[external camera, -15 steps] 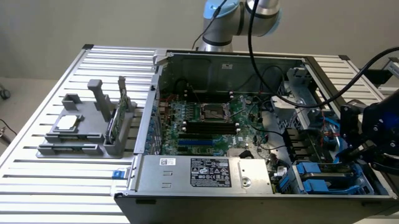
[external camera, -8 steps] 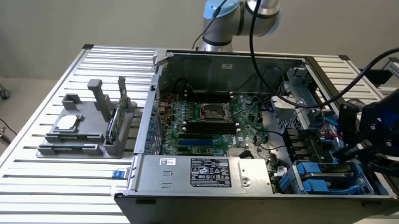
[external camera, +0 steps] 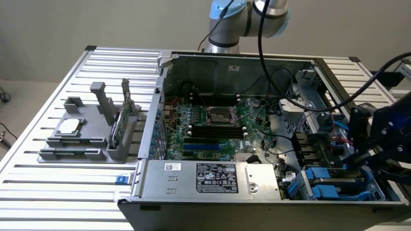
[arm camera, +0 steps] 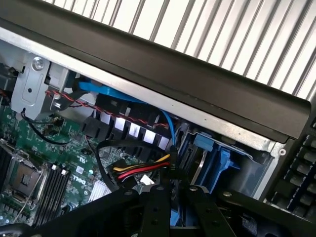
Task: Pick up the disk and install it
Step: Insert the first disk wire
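Note:
The disk (external camera: 339, 177) lies low in the drive bay at the near corner of the open computer case (external camera: 231, 65), on the exterior view's right. A silver-grey face shows between its blue carrier rails. My dark gripper (external camera: 361, 164) reaches down onto it from the right. In the wrist view my gripper (arm camera: 174, 213) has its black fingers (arm camera: 156, 212) drawn close together, with a sliver of blue between them. The rest of the disk is hidden under the fingers.
Blue plastic bay parts (arm camera: 219, 163) and red, yellow and blue cables (arm camera: 140, 170) crowd the bay. The motherboard (external camera: 212, 125) and power supply (external camera: 212, 177) fill the case. A grey fixture (external camera: 80, 144) on the slatted table (external camera: 38, 192) holds a silver chip (external camera: 69, 126) and a green card (external camera: 117, 126).

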`<state>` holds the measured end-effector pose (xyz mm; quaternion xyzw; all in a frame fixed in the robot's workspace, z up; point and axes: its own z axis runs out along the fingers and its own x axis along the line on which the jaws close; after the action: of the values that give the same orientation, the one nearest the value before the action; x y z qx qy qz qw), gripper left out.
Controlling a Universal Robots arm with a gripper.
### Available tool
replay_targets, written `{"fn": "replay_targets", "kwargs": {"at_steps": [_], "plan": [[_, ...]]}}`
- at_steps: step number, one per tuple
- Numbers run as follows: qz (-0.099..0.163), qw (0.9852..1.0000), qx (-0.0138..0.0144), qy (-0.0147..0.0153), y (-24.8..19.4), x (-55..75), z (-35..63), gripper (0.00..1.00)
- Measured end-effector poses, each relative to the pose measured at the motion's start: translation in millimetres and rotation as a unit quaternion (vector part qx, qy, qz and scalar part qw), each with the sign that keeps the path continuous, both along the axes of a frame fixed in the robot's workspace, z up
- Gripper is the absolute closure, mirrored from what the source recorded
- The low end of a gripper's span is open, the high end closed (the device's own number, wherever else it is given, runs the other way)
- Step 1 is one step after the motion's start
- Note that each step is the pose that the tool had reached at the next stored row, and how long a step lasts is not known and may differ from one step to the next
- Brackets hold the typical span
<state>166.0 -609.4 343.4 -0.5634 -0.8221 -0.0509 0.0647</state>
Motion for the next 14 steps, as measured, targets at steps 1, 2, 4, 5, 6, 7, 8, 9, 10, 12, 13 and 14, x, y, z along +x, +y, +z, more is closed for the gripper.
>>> {"fn": "replay_targets", "kwargs": {"at_steps": [1, 2, 4, 5, 6, 7, 8, 9, 10, 12, 13, 14], "plan": [[-0.004, 1.0000, -0.0025, 0.0006, 0.0, 0.0, 0.0, 0.83], [-0.008, 1.0000, -0.0041, 0.0012, -0.1, 0.1, 0.0, 0.83], [-0.017, 0.9998, -0.0072, 0.0028, -0.2, 0.2, 0.0, 0.83], [-0.022, 0.9997, -0.0081, 0.0040, -0.2, 0.3, 0.0, 0.83], [-0.027, 0.9996, -0.0085, 0.0054, -0.2, 0.3, 0.0, 0.83], [-0.032, 0.9994, -0.0088, 0.0069, -0.2, 0.3, 0.1, 0.83], [-0.036, 0.9993, -0.0090, 0.0087, -0.2, 0.3, 0.2, 0.83], [-0.041, 0.9990, -0.0091, 0.0105, -0.1, 0.3, 0.2, 0.83], [-0.046, 0.9988, -0.0092, 0.0129, -0.1, 0.3, 0.2, 0.83], [-0.053, 0.9984, -0.0096, 0.0180, -0.2, 0.3, 0.1, 0.83], [-0.056, 0.9982, -0.0103, 0.0211, -0.2, 0.4, 0.2, 0.83], [-0.058, 0.9979, -0.0111, 0.0242, -0.2, 0.4, 0.3, 0.83]]}}
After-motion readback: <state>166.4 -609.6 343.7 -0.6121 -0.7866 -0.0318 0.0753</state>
